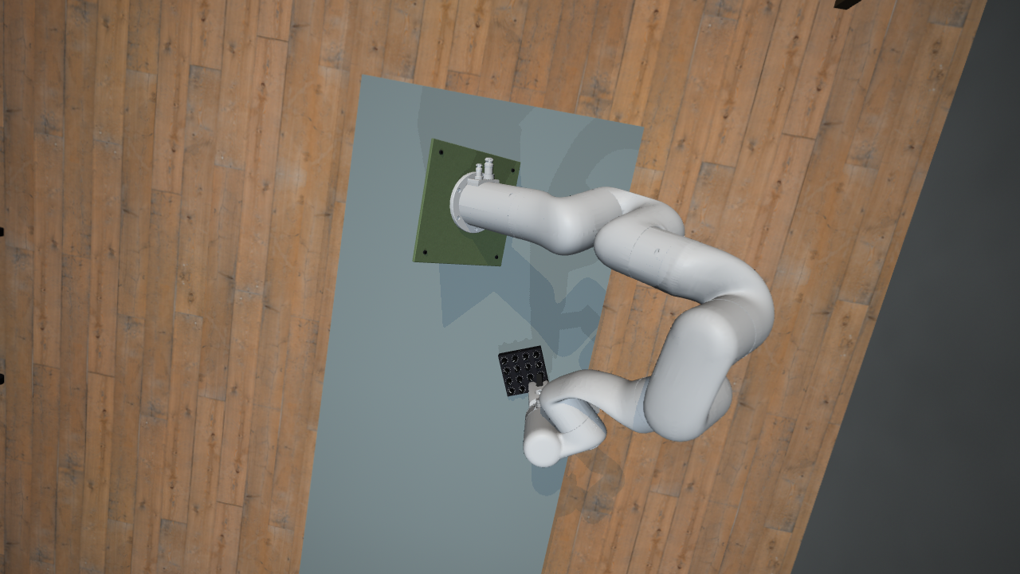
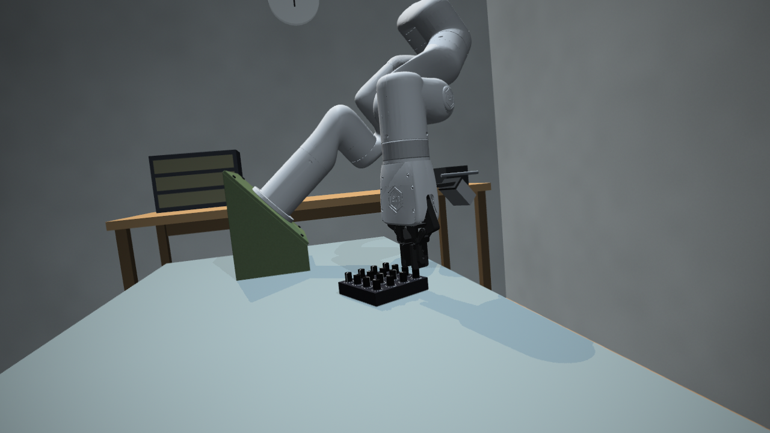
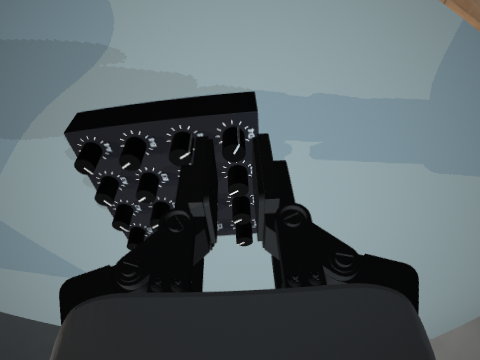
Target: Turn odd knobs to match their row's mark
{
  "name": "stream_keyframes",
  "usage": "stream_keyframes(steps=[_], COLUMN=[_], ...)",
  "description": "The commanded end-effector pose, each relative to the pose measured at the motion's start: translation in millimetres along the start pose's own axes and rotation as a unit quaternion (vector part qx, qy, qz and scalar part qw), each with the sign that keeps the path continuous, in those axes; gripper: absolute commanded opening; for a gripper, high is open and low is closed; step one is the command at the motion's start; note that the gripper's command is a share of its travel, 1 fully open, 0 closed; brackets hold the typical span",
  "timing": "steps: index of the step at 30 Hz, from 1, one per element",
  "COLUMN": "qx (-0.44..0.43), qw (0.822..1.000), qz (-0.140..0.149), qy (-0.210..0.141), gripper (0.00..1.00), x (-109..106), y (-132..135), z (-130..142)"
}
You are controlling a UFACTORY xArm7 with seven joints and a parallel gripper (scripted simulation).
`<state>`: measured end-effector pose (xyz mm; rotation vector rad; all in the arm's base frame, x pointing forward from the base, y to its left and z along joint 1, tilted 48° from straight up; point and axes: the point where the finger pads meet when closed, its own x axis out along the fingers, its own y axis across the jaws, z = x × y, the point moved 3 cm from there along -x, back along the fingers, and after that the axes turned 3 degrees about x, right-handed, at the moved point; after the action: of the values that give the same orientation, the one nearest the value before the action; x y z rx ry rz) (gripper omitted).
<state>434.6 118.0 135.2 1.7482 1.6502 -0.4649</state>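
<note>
Fingers (image 1: 542, 377) (image 2: 422, 255) part-open, pinching nothing, pointing down at the D-row end of the knob box (image 1: 521, 371) (image 2: 376, 296) (image 3: 165, 104). Knob D4 (image 3: 232, 142) sits between the two tips in the wrist view — can't tell if either touches it. D4's white line runs steeper there than the lines on the other three D knobs. Rows A and B lie off to one side of the fingers. Box is flat on the bench (image 1: 399, 356) (image 2: 323, 365) (image 3: 350, 125), below the fingers.
</note>
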Motion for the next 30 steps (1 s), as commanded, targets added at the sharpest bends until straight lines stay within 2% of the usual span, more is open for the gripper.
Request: stream_keyframes(steps=[1, 30], qx=[0.000, 0.000], qw=[1.000, 1.000], qz=[0.002, 0.002], qy=[-0.001, -0.001], gripper=[0.19, 0.19], x=[-1.6, 3.6], y=[1.2, 1.3], z=[0.6, 0.6])
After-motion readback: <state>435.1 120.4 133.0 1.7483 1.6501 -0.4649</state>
